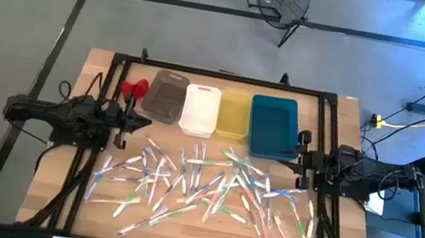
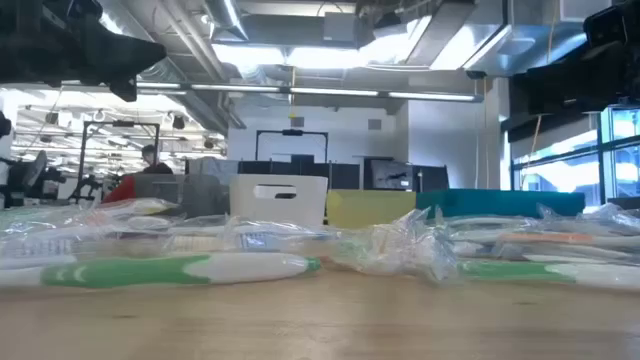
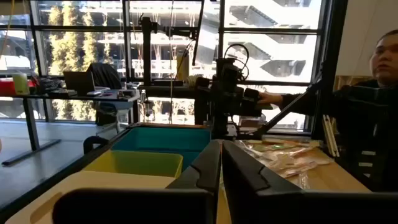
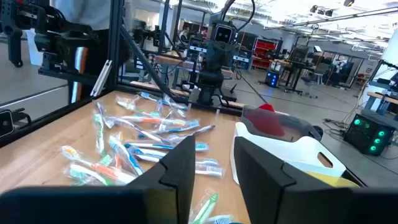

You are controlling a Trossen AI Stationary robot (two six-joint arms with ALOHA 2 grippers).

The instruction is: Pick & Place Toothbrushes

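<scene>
Dozens: toothbrushes (image 1: 209, 189) lie scattered and overlapping on the tabletop (image 1: 54, 188), none in the bins (image 1: 226, 113).
Left hand (image 1: 144, 127): fingers together, empty, beside the pile.
Right hand (image 1: 297, 159): fingers slightly apart, empty.
Risk: overlapping wrapped brushes may cause double picks or slips.

Four bins stood in a row on the bench (image 1: 54, 188): one grey bin (image 1: 166, 96), one white bin (image 1: 200, 109), one yellow bin (image 1: 234, 113) and one teal bin (image 1: 273, 126). One small red object (image 1: 135, 88) lay beside the grey one. The toothbrushes (image 1: 209, 189) numbered in the dozens (too many, and too overlapped in their clear wrappers, for an exact count). Two arms were there, each with one gripper: the left gripper (image 1: 145, 126) and the right gripper (image 1: 288, 157). People showed beyond the bench.
</scene>
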